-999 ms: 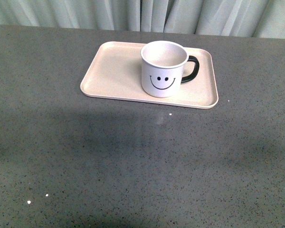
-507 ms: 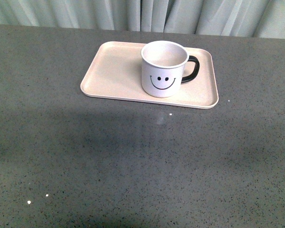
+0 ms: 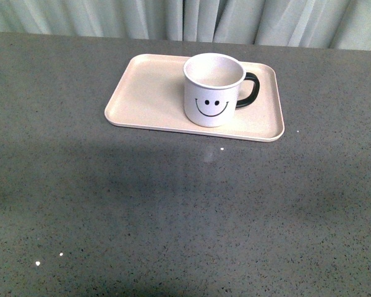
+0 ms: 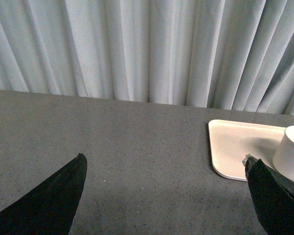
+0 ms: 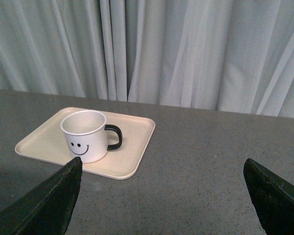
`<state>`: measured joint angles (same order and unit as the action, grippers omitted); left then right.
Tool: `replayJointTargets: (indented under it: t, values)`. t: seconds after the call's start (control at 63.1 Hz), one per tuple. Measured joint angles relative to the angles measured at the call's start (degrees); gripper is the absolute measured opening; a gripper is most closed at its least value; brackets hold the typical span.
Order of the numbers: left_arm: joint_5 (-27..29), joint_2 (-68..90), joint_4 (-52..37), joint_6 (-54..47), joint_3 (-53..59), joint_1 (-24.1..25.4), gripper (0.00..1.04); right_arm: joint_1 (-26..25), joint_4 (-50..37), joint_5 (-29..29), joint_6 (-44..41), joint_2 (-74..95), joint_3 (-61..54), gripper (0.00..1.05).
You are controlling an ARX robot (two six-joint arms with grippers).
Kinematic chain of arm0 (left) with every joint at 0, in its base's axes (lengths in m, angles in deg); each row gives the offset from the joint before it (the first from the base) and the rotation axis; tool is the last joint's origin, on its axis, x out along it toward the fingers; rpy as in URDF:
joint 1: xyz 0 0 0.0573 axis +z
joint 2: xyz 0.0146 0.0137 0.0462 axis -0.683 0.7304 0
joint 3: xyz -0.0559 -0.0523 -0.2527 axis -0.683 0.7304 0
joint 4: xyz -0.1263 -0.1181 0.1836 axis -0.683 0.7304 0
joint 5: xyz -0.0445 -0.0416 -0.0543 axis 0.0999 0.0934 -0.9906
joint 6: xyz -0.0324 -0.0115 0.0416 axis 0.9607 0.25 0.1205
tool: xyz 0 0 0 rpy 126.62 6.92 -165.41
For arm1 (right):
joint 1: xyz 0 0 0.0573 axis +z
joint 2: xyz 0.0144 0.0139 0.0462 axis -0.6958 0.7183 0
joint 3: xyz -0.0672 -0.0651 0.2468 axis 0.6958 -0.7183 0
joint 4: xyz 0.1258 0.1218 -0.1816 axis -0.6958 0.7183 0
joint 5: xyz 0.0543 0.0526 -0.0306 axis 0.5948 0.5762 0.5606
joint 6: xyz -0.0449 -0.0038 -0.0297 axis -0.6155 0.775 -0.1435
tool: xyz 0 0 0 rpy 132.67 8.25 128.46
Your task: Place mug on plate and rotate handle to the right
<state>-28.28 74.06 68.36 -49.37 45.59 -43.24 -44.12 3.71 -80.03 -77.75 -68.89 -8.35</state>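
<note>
The mug stood upright on the plate at upper centre, handle pointing right; both pincers gaped apart, empty.

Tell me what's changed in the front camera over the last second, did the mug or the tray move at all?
Nothing visibly changed. The mug stands upright on the right half of the tray, smiley face toward the camera, its black handle pointing right, just as before. No arm enters the front view. In the wrist views both grippers hang open above the grey table, holding nothing.
</note>
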Motion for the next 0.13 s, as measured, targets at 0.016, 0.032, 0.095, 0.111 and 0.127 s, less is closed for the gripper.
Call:
replayJointTargets:
  t: [0.016, 0.032, 0.095, 0.111, 0.127]
  values:
    - [0.0, 0.0, 0.0, 0.0, 0.0, 0.0, 0.95, 0.0, 0.0, 0.0, 0.0, 0.0, 0.0, 0.95]
    - [0.0, 0.0, 0.0, 0.0, 0.0, 0.0, 0.95, 0.0, 0.0, 0.0, 0.0, 0.0, 0.0, 0.95]
    - [0.0, 0.0, 0.0, 0.0, 0.0, 0.0, 0.95, 0.0, 0.0, 0.0, 0.0, 0.0, 0.0, 0.96]
    - [0.0, 0.0, 0.0, 0.0, 0.0, 0.0, 0.95, 0.0, 0.0, 0.0, 0.0, 0.0, 0.0, 0.95]
    - [0.0, 0.0, 0.0, 0.0, 0.0, 0.0, 0.95, 0.0, 0.0, 0.0, 0.0, 0.0, 0.0, 0.96]
